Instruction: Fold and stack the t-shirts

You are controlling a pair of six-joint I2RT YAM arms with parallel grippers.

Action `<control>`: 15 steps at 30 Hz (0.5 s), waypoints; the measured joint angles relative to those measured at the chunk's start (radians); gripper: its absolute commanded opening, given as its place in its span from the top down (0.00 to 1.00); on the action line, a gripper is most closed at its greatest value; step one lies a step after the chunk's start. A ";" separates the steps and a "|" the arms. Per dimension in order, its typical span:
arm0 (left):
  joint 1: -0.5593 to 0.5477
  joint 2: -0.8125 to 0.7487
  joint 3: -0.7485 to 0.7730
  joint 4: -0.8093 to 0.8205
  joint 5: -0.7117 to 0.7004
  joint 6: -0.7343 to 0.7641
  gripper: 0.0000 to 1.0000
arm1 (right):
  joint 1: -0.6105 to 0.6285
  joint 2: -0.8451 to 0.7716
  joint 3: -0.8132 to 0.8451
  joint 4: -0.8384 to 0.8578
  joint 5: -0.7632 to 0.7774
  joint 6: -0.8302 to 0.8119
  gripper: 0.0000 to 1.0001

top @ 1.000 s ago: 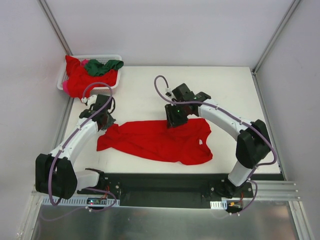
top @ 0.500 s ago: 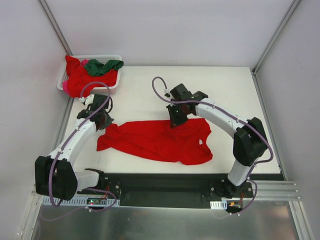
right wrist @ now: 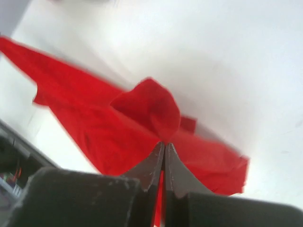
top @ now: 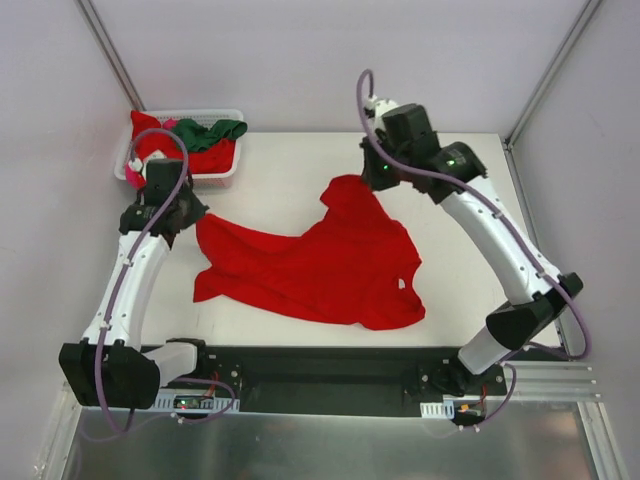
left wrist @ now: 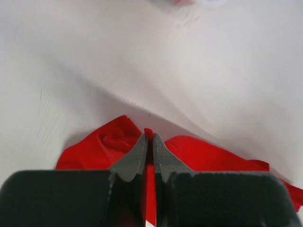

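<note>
Both sets of jaws were pressed together on cloth. The left gripper (left wrist: 148, 140) pinched one corner of the red t-shirt (top: 320, 265) and the right gripper (right wrist: 163, 147) another. The garment trailed below and between them, its held edge running from gripper to gripper and apparently slack.

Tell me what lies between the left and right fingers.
Top view: bare white table between left fingers and right fingers; the red t-shirt they pinch sags nearer.

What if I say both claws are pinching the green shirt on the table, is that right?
Only the colour is wrong: both the left gripper and right gripper are pinching the red shirt on the table, as the wrist views show.
</note>
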 measured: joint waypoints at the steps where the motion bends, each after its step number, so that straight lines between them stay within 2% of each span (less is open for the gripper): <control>1: 0.000 -0.001 0.034 0.001 0.003 0.018 1.00 | -0.019 -0.010 0.035 -0.009 0.013 -0.009 0.99; 8: 0.000 0.014 0.379 0.028 -0.017 0.167 1.00 | -0.228 -0.020 0.322 0.008 0.069 -0.094 0.99; 12: 0.002 0.085 0.626 0.043 -0.059 0.190 1.00 | -0.290 -0.039 0.403 0.086 0.117 -0.148 0.99; 15: 0.013 0.127 0.745 0.054 -0.092 0.181 1.00 | -0.324 -0.066 0.409 0.164 0.130 -0.171 0.99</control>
